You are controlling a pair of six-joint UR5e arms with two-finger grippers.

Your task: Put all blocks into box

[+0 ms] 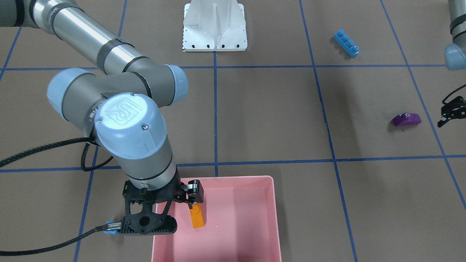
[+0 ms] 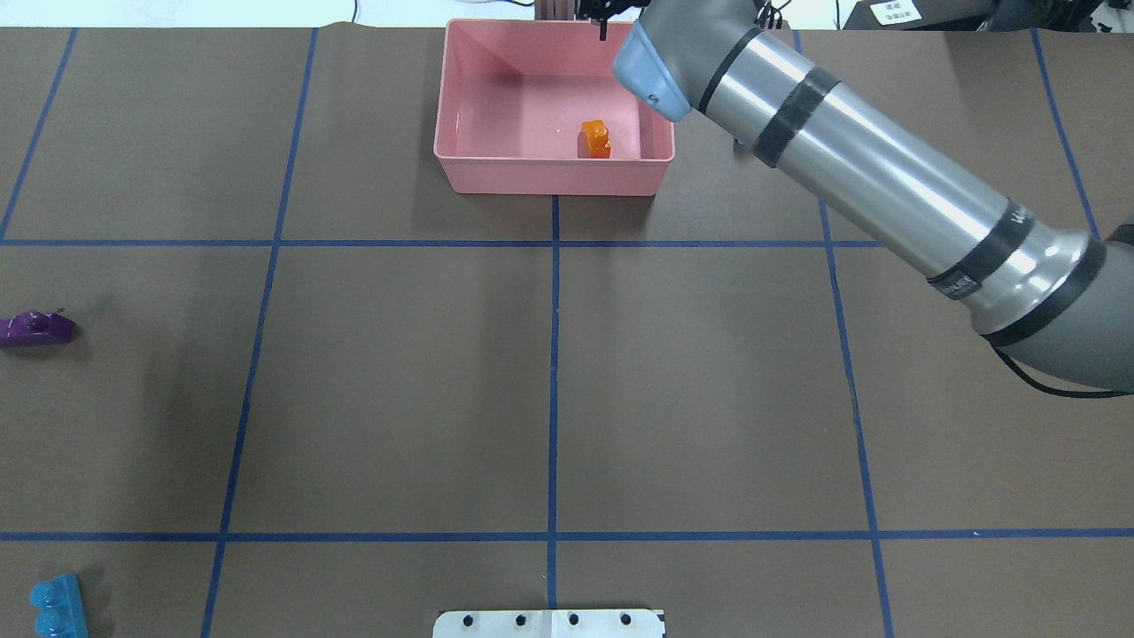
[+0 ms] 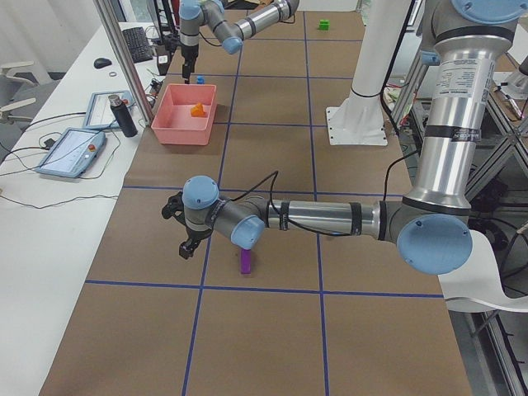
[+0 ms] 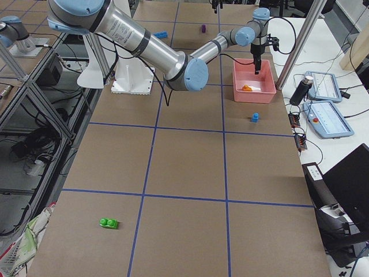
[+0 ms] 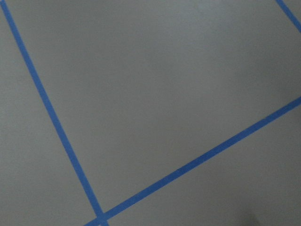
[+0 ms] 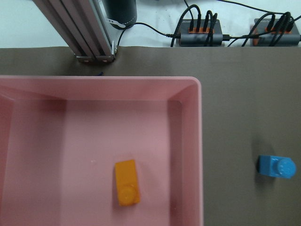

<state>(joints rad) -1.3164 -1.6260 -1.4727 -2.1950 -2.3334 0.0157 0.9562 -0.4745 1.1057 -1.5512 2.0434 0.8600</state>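
Observation:
The orange block [image 1: 197, 217] lies free on the floor of the pink box [image 1: 273, 218], near one corner; the right wrist view shows it [image 6: 127, 182] too. My right gripper [image 1: 193, 199] hangs open high above the box. The tiny blue block [image 6: 276, 166] sits on the table just outside the box wall [image 6: 200, 141]. My left gripper [image 1: 442, 112] is open and empty, well above the table near the purple block [image 1: 406, 119]. The long blue block [image 1: 346, 43] lies far from the box, near the robot's side. The green block [image 4: 108, 223] lies far off at the table's right end.
The white base plate [image 1: 214, 27] stands at the robot's edge of the table. An aluminium post [image 6: 80, 33] and cables stand just behind the box. A side table with tablets [image 3: 70, 151] and a bottle [image 3: 122, 115] runs along the far edge.

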